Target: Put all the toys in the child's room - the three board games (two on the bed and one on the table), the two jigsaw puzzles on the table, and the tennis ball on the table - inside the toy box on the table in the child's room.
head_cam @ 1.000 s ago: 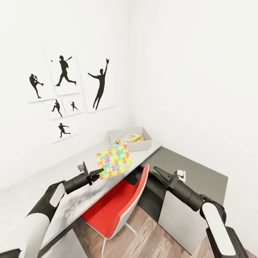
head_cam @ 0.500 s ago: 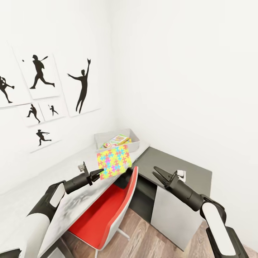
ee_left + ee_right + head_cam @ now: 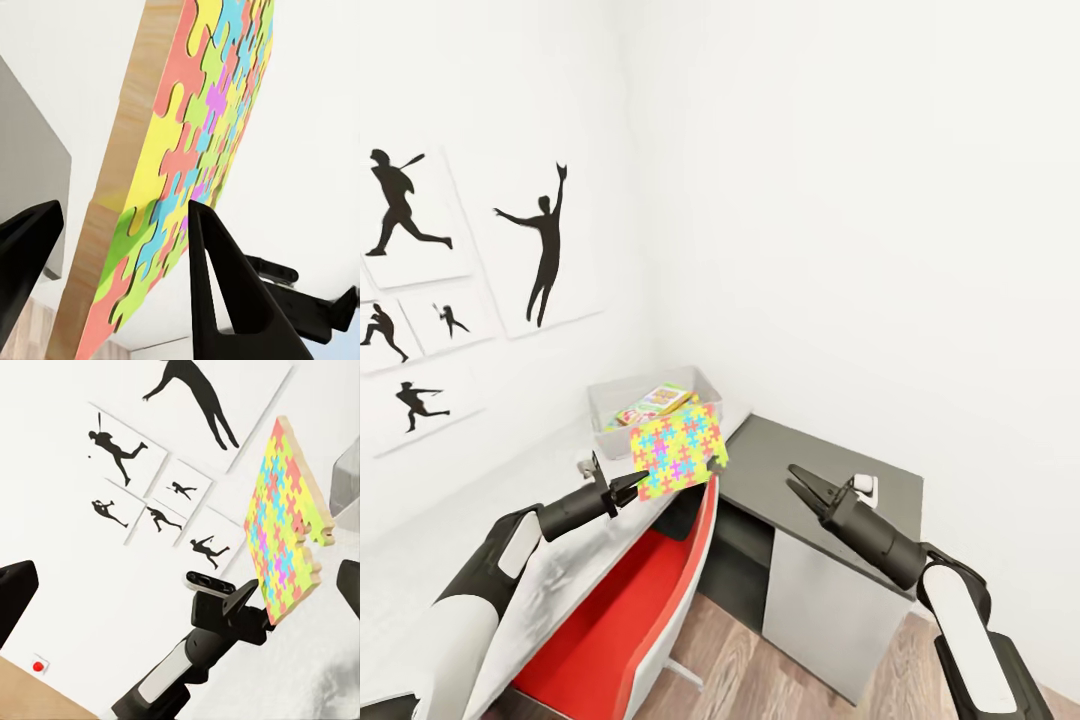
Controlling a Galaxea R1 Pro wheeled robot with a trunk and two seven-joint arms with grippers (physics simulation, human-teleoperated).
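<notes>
Wood-backed multicolour jigsaw puzzle (image 3: 677, 449) stays pinched in the left gripper (image 3: 636, 486); right gripper (image 3: 803, 484) empty, parted; camera has swung right.

No legible text anywhere — board game (image 3: 652, 404) cover (too small).

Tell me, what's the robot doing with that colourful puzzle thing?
The robot's left gripper is pinching a jigsaw puzzle by its edge and holding it up in the air above the table. The toy box sits at the table's far end with printed game boxes already inside. The right gripper is open and holds nothing. The puzzle is not in the box yet.
</notes>
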